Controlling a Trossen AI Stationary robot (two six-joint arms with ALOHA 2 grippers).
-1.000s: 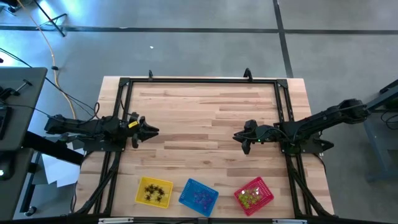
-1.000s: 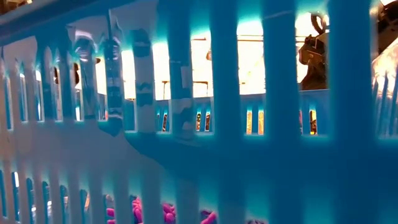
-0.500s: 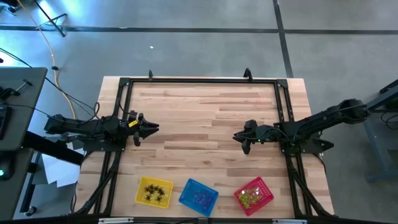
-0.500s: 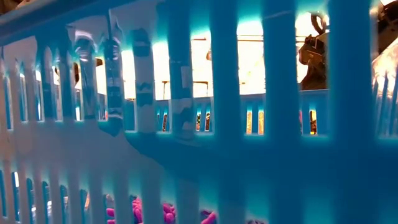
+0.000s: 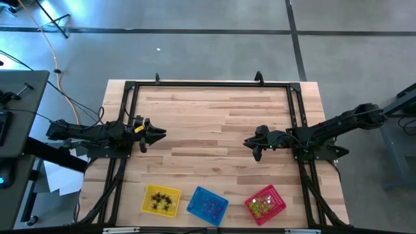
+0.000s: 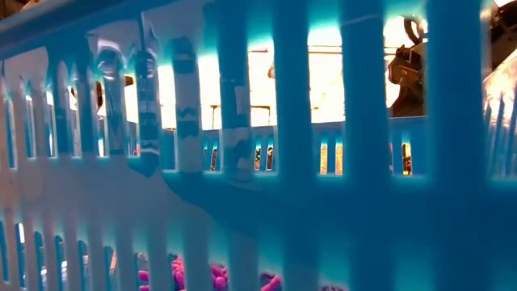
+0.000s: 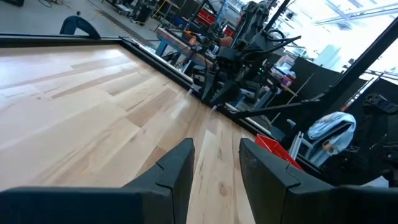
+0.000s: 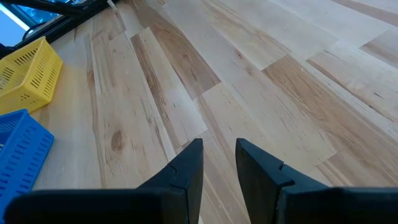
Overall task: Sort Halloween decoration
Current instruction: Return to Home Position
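Spider trinkets (image 5: 160, 200) in the three baskets (image 8: 28, 78), orientation indiscernible; left pincer (image 7: 216, 142) and right pincer (image 8: 219, 143) each narrowly parted, empty

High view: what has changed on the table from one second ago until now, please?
The left gripper shifted very slightly toward the table's far edge in the first half second, and then kept still. Nothing was taken hold of or let go. The right gripper, the yellow basket, the blue basket and the red basket stayed where they were.
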